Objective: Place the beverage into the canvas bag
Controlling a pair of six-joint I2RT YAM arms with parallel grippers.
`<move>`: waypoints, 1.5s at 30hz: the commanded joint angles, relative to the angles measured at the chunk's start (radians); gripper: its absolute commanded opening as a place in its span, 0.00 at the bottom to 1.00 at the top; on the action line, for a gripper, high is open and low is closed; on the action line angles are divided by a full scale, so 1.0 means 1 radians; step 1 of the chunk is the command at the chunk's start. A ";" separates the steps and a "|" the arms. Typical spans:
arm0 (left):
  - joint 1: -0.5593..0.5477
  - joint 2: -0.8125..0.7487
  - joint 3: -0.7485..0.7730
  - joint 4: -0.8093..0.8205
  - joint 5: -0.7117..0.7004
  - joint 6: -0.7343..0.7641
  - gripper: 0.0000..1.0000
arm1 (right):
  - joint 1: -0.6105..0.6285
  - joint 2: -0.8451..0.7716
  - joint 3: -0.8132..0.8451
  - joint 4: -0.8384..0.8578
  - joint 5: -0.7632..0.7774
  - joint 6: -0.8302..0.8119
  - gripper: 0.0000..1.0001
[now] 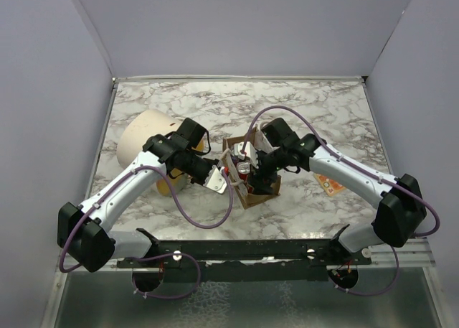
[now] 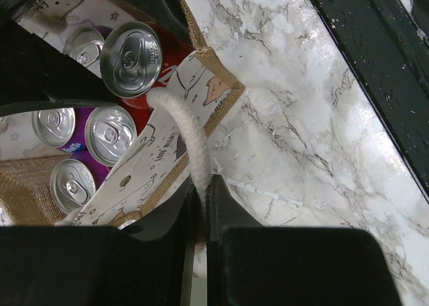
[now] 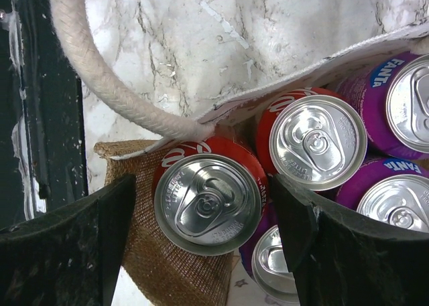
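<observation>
The canvas bag (image 1: 259, 191) stands mid-table between both arms, with several cans upright inside. In the left wrist view my left gripper (image 2: 203, 185) is shut on a cream rope handle (image 2: 184, 122) at the bag's printed wall (image 2: 161, 152). A red cola can (image 3: 208, 202) sits higher than the other cans, over the bag's burlap corner (image 3: 161, 272). My right gripper (image 3: 204, 199) straddles it with its jaws spread, and a gap shows on the can's left side. The raised can also shows in the left wrist view (image 2: 132, 58). Purple Fanta cans (image 3: 409, 102) and another red cola can fill the rest.
A large cream cylinder (image 1: 143, 138) with an orange end lies left of the bag, behind my left arm. An orange card (image 1: 331, 186) lies on the marble right of the bag. A black rail (image 1: 251, 249) runs along the near edge. Grey walls enclose the table.
</observation>
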 commanded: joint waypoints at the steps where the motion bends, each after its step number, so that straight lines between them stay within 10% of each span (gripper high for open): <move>1: 0.005 -0.029 -0.016 -0.014 0.019 0.018 0.00 | 0.017 0.000 0.031 -0.047 -0.068 -0.005 0.82; 33: 0.006 -0.038 -0.031 0.000 0.010 0.011 0.00 | 0.015 -0.043 0.106 -0.052 -0.054 -0.014 0.82; 45: 0.007 -0.031 -0.025 -0.003 0.008 0.011 0.00 | 0.014 -0.034 0.096 0.022 0.072 0.008 0.59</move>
